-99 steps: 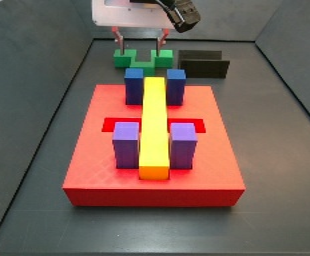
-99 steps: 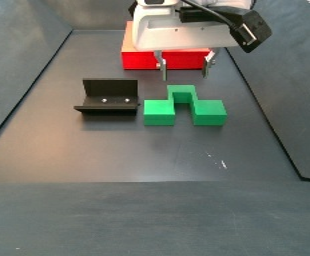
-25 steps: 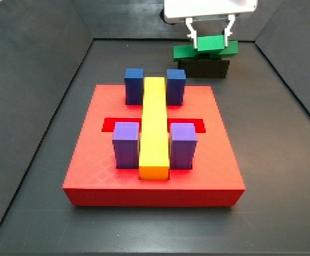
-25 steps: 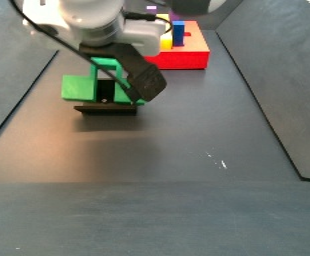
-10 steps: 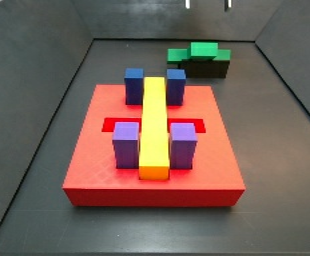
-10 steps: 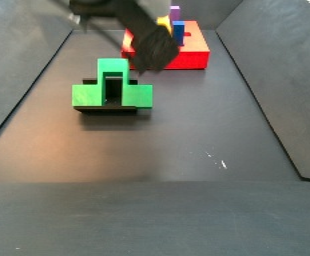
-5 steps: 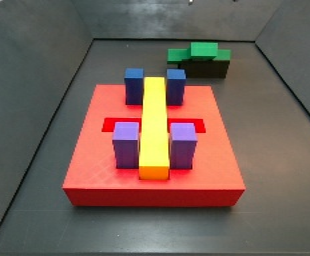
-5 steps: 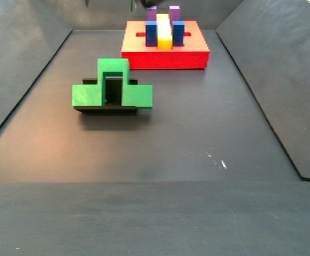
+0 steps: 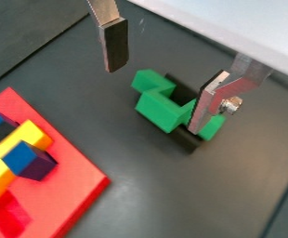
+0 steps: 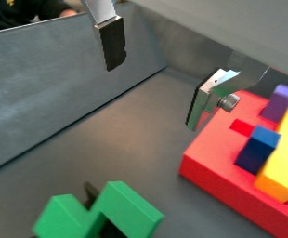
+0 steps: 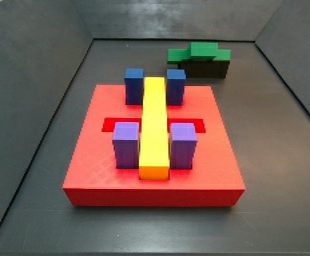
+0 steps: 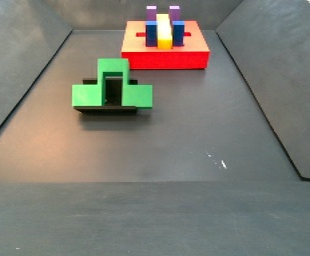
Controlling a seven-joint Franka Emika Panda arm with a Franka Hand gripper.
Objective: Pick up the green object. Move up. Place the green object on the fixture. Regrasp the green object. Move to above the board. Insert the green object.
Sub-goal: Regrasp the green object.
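A dark grey floor (image 12: 185,190) is seen in both side views, bounded by raised grey walls; the red board (image 11: 152,160) is laid flat on it; the black fixture (image 12: 107,109) is stood well apart from the board, near one wall; the gripper (image 9: 163,65) is seen open above the floor in both wrist views.

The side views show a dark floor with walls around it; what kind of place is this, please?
Probably a lab test cell for robot assembly. A red board carries coloured blocks, a green object rests on a black fixture, and the open, empty tool hangs above them in both wrist views.
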